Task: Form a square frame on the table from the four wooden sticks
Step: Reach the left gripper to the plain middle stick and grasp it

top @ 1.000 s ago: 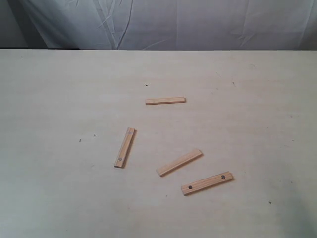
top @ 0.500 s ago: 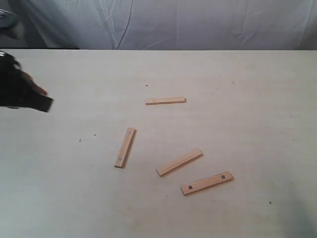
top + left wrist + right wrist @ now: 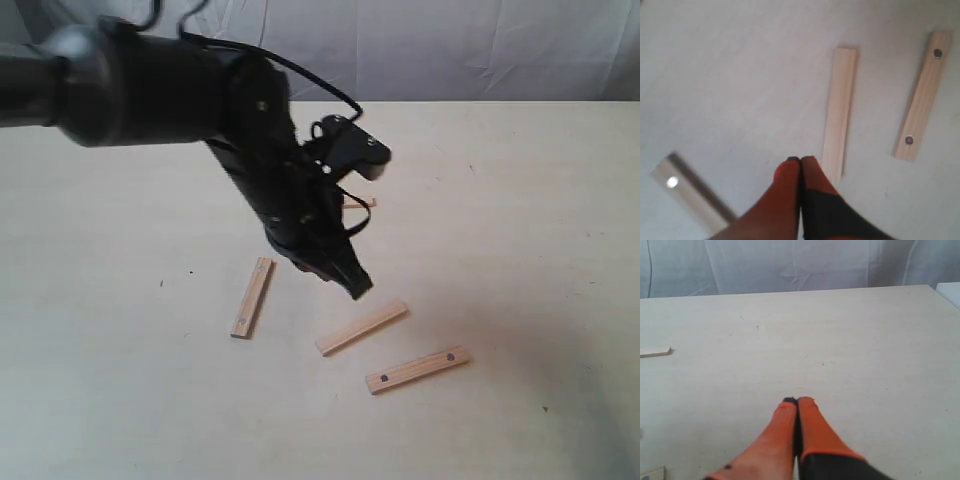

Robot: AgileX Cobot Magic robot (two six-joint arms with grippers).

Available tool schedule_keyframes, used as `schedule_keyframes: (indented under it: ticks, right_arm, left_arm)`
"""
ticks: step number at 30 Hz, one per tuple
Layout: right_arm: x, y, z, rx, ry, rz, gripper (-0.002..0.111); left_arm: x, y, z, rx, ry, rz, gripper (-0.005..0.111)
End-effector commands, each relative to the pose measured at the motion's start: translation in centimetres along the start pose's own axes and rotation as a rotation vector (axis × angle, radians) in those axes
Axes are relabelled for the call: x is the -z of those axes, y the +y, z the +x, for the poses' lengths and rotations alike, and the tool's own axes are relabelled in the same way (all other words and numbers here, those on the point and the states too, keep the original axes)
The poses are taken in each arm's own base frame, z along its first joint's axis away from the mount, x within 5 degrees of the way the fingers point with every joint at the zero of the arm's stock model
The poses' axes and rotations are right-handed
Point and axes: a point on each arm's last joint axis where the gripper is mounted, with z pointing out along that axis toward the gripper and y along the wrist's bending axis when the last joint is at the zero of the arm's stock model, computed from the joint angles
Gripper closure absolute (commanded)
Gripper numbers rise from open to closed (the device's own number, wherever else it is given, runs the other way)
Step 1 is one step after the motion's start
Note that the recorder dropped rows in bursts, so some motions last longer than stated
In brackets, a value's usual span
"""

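Observation:
Four wooden sticks lie apart on the table (image 3: 520,250). A dotted stick (image 3: 252,297) is at the left, a plain stick (image 3: 361,327) in the middle, and another dotted stick (image 3: 417,370) at the front right. The back stick (image 3: 364,203) is mostly hidden behind the black left arm. My left gripper (image 3: 358,290) hangs shut and empty a little way above the table, close to the plain stick. In the left wrist view the gripper (image 3: 800,160) points beside the plain stick (image 3: 840,112), with a dotted stick (image 3: 922,95) further off. My right gripper (image 3: 797,401) is shut and empty over bare table. No square frame exists.
A white cloth backdrop (image 3: 450,50) runs behind the table's far edge. A blurred dotted stick (image 3: 690,197) shows in the left wrist view. One stick end (image 3: 655,352) and a second stick end (image 3: 652,474) show at the edge of the right wrist view.
The left arm has swung in from the far left to the middle of the table, now covering most of the back stick. The sticks have not moved.

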Motion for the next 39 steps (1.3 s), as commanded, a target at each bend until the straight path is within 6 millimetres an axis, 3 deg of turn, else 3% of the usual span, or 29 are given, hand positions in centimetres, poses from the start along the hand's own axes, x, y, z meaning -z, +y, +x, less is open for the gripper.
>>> schedule_keyframes:
  ticks: [1, 6, 10, 14, 21, 26, 29, 33, 39]
  right_arm:
    - [0.0, 0.0, -0.1, 0.006, -0.017, 0.000, 0.108]
    - [0.0, 0.0, -0.1, 0.006, -0.019, 0.000, 0.108]
    - [0.0, 0.0, -0.1, 0.006, -0.019, 0.000, 0.108]
    - [0.0, 0.0, -0.1, 0.006, -0.019, 0.000, 0.108]
    - [0.0, 0.0, -0.1, 0.006, -0.019, 0.000, 0.108]
    - [0.0, 0.0, -0.1, 0.006, -0.017, 0.000, 0.108]
    - [0.0, 0.0, -0.1, 0.006, -0.017, 0.000, 0.108]
    - [0.0, 0.0, -0.1, 0.006, -0.017, 0.000, 0.108]
    - [0.0, 0.0, -0.1, 0.006, -0.017, 0.000, 0.108]
  left_arm:
    - [-3.0, -2.0, -2.1, -0.049, 0.044, 0.032, 0.107]
    - [-5.4, -3.3, -2.5, -0.148, 0.139, 0.010, 0.098]
    - [-5.9, -3.4, -2.8, -0.181, 0.142, -0.014, 0.080]
    - [-6.5, -3.4, -2.8, -0.177, 0.148, -0.010, 0.071]
    - [-8.5, -3.2, -2.2, -0.169, 0.199, 0.003, 0.071]
    - [-8.7, -3.2, -2.1, -0.164, 0.203, 0.003, 0.071]
    - [-8.7, -3.2, -2.1, -0.165, 0.207, 0.003, 0.081]
    - [-8.7, -3.1, -2.1, -0.159, 0.208, -0.004, 0.107]
    - [-7.0, -2.1, -3.2, -0.047, 0.169, -0.058, 0.107]
